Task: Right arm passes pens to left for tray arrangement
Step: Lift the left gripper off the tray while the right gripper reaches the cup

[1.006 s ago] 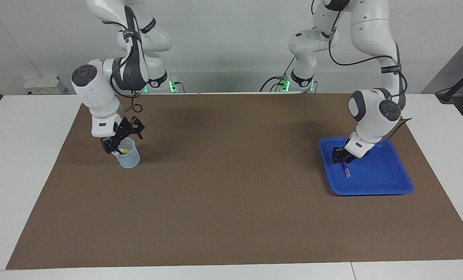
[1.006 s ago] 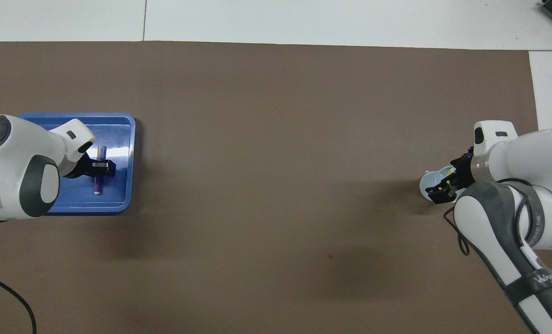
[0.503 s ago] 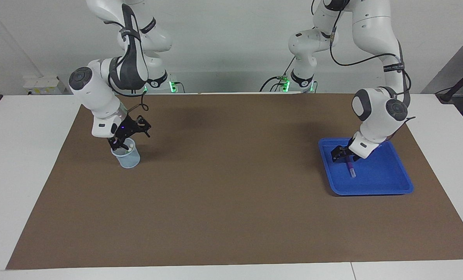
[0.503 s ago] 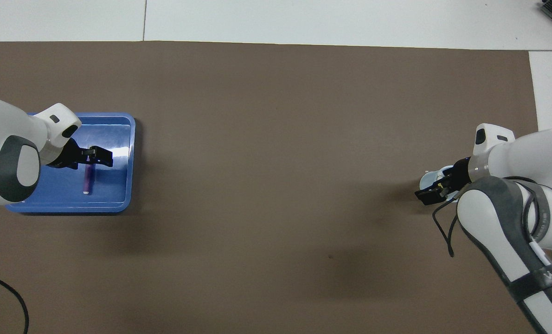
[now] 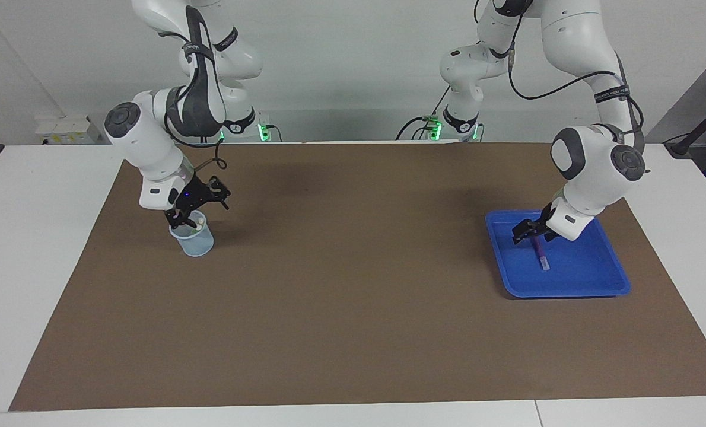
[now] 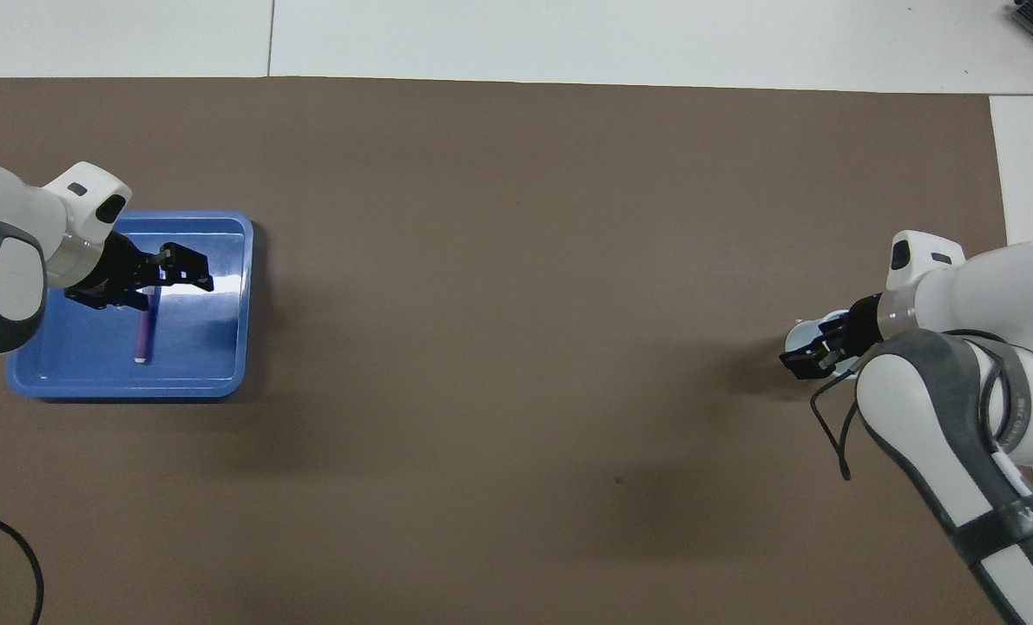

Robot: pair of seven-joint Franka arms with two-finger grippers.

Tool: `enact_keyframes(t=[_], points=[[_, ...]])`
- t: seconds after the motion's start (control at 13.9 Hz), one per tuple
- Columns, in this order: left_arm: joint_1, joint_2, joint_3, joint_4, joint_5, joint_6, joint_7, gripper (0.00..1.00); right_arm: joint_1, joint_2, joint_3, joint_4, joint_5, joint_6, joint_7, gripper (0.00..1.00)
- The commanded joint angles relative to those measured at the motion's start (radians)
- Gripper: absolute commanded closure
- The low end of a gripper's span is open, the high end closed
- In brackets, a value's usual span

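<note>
Left hand (image 5: 526,232) hangs over the blue tray (image 5: 590,283), fingers spread wide, holding nothing. Purple pen (image 5: 541,255) lies flat in the tray just under that hand, free of it, pale end pointing away from the robots. In the overhead view the same left hand (image 6: 178,267) covers the pen's (image 6: 144,328) robot-side... no, its farther end from above, but the facing view shows a gap between them. Tray (image 6: 221,382) sits on the brown mat (image 5: 353,296) toward the left arm's end of the counter (image 5: 32,267).

Right hand (image 5: 182,217), blue light on its body, is down at the mouth of the small pale cup (image 5: 196,242), fingertips inside the rim. Fingers partly closed; cannot tell whether they have hold of anything. A pale pen end (image 5: 199,223) shows at the cup's rim beside the fingertips, with a hint of yellow; which pens are in the cup cannot be told. Overhead, the right hand (image 6: 812,351) covers most of the cup (image 6: 801,334). Cup stands on the mat toward the right arm's end of the counter, well apart from the tray.

Black cable (image 6: 13,555) curls on the mat near the left arm's end.
</note>
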Motion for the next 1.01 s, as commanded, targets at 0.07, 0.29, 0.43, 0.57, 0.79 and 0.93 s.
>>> enact_keyframes(t=[0.07, 0.29, 0.43, 0.57, 0.79, 0.93], points=[[-0.039, -0.053, -0.007, 0.011, -0.037, -0.04, -0.21, 0.0, -0.018, -0.007, 0.01, -0.003, 0.004, -0.02, -0.03, 0.46], [-0.04, -0.105, -0.01, 0.012, -0.12, -0.083, -0.296, 0.0, -0.023, -0.005, 0.008, -0.002, -0.034, -0.015, -0.064, 0.46], [-0.049, -0.134, -0.01, 0.012, -0.18, -0.103, -0.382, 0.0, -0.038, -0.007, 0.008, -0.002, -0.061, -0.021, -0.08, 0.46], [-0.077, -0.156, -0.01, 0.009, -0.228, -0.089, -0.541, 0.0, -0.053, -0.005, 0.008, 0.015, -0.062, -0.063, -0.099, 0.46], [-0.102, -0.179, -0.01, 0.005, -0.306, -0.057, -0.704, 0.0, -0.066, -0.002, 0.007, 0.034, -0.065, -0.109, -0.099, 0.46], [-0.102, -0.202, -0.01, -0.005, -0.378, -0.054, -0.791, 0.01, -0.069, -0.001, 0.008, 0.034, -0.065, -0.104, -0.096, 0.46]])
